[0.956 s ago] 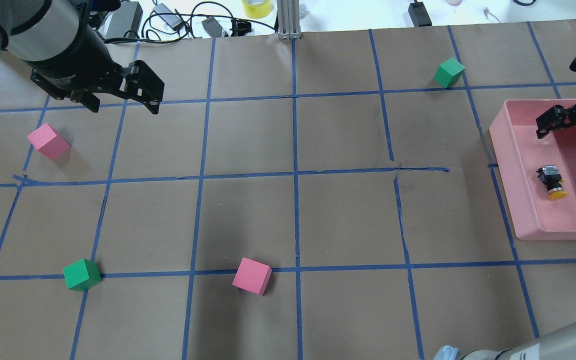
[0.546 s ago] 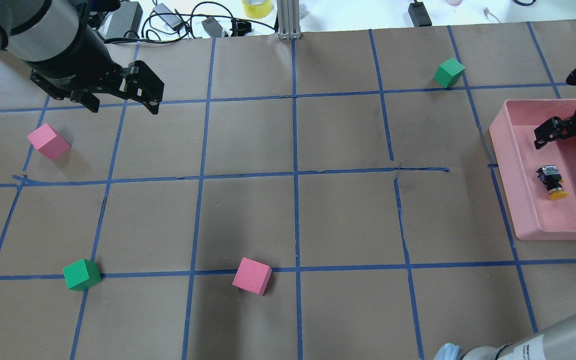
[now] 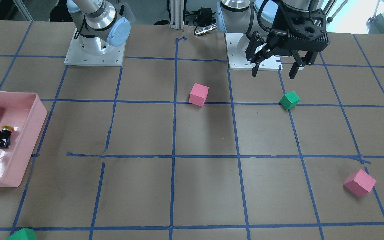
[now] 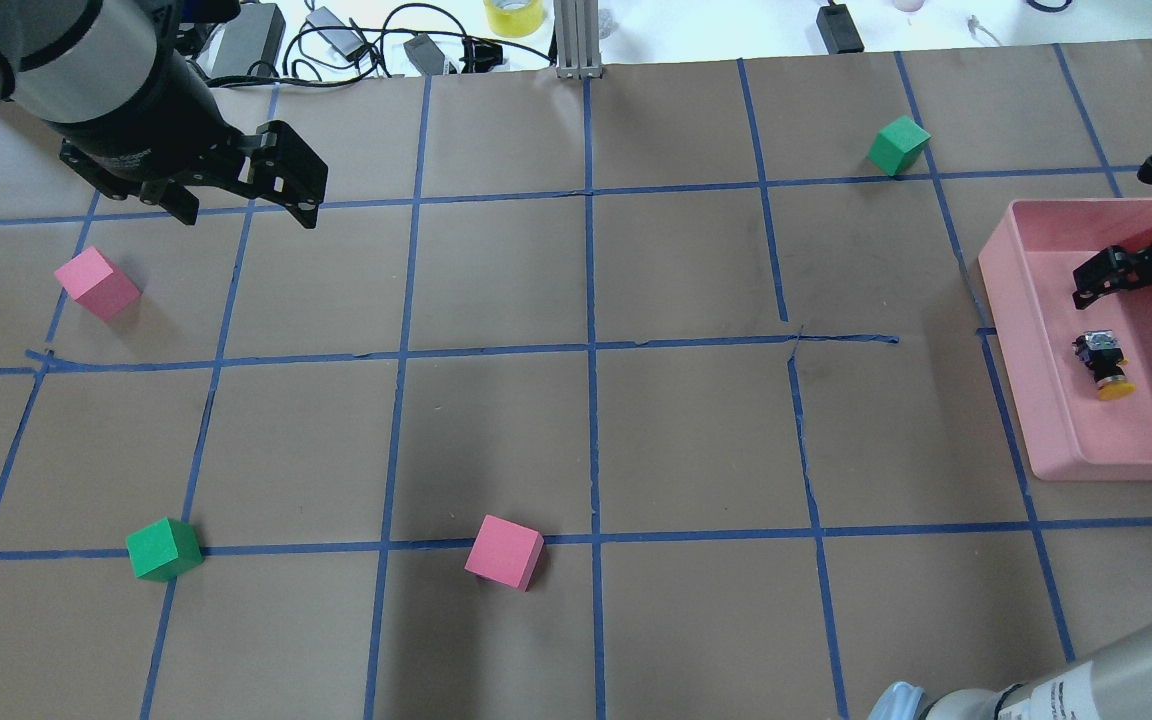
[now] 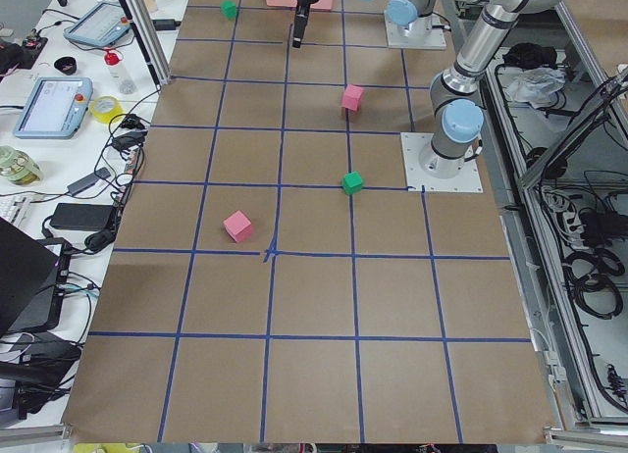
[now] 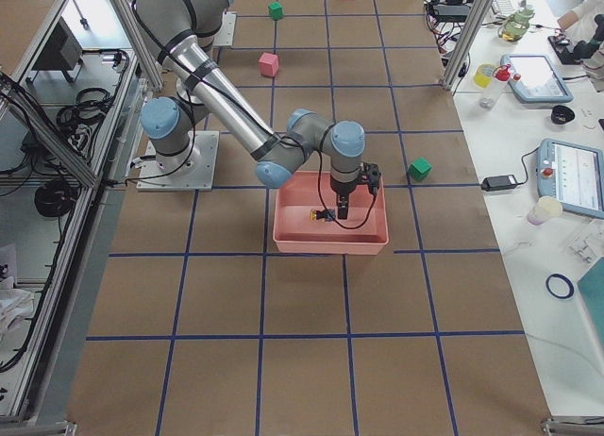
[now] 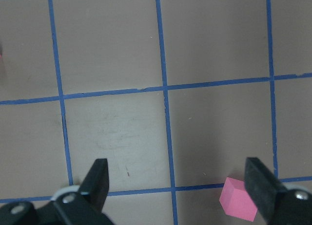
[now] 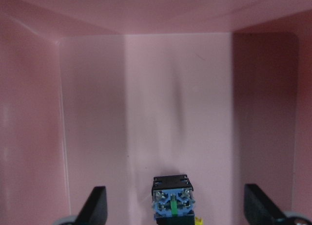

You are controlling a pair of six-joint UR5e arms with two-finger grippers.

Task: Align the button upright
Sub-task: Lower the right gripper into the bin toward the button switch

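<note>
The button [image 4: 1101, 365] lies on its side in the pink tray [image 4: 1014, 310], yellow cap toward the robot and contact block away from it. It also shows in the front-facing view [image 3: 6, 130] and the right wrist view [image 8: 171, 199]. My right gripper [image 4: 1144, 288] is open and empty, high over the tray's floor, just beyond the button's block end. In the right wrist view the button sits between the fingers [image 8: 96, 201] without touching them. My left gripper [image 4: 246, 212] is open and empty, held above the table at the far left.
A green cube lies under the left gripper's side, with a pink cube beside it and a second pink cube [image 4: 504, 552] farther from the robot. Another green cube [image 4: 898, 144] sits beyond the tray. Cables and tape lie past the far edge.
My right gripper has shifted slightly lower over the tray, closer to the button's block end. The button, the cubes and the left arm have not moved.
</note>
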